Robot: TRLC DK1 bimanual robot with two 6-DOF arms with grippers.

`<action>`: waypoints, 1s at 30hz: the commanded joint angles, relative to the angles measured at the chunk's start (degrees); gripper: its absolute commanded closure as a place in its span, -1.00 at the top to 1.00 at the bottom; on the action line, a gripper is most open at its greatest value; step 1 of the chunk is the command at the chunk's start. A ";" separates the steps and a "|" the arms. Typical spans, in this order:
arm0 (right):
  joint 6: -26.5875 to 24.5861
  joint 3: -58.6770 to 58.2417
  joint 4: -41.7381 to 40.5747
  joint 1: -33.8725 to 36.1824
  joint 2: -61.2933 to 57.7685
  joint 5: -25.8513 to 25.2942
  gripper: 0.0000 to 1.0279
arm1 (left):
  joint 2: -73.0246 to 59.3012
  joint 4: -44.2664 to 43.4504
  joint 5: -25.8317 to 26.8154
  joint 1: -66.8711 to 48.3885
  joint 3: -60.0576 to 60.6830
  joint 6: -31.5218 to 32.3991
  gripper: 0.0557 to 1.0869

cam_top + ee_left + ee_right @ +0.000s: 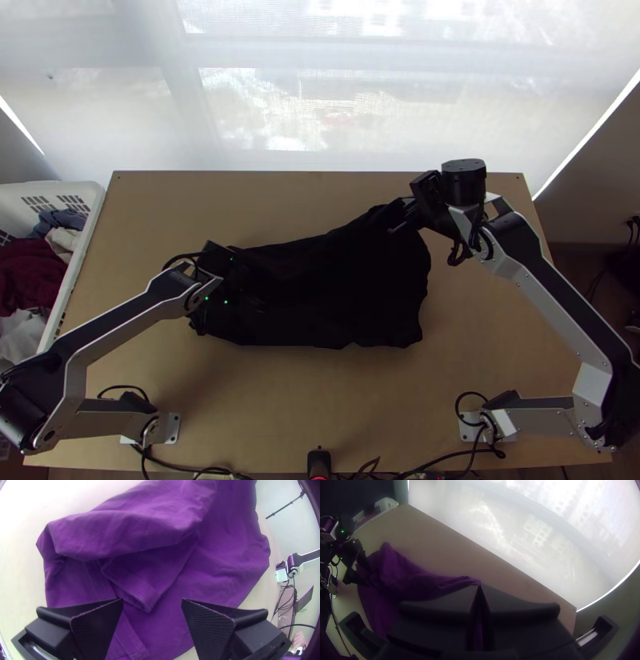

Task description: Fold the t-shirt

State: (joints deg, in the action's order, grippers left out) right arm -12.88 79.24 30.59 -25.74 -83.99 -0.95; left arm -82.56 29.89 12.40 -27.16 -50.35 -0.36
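Lying rumpled across the middle of the tabletop (344,400), the dark t-shirt (360,280) has the left gripper (244,292) over its left end, jaws wide apart; towards the tabletop's far right corner, the right gripper (401,217) pinches cloth between closed jaws

Silver-grey links (552,312) — black joints (464,184), dark cables (458,254) and small green lights (226,302).

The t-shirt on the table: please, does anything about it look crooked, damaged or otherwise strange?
The t-shirt lies crooked and rumpled: its far right part is drawn to a point at the right pincer, and a hemmed corner sticks out from under a loose fold. I see no tear or stain.
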 commanded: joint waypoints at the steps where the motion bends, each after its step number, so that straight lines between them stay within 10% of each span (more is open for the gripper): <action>1: -0.39 -1.99 1.23 -0.45 3.21 -0.02 -0.95 | -6.38 -2.91 -0.89 -1.06 -1.24 1.33 0.40; 10: -0.39 -3.04 2.19 -0.54 6.03 -0.02 -0.95 | -10.51 -5.72 -0.89 -0.62 -3.00 1.77 -0.93; 30: -2.06 9.53 17.22 -0.54 17.89 -6.52 -0.95 | 14.27 21.61 -0.98 1.58 -31.30 -2.28 -0.93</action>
State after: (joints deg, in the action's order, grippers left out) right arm -14.00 83.07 42.83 -26.20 -69.95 -4.58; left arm -75.75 44.29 11.55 -26.57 -70.35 -0.23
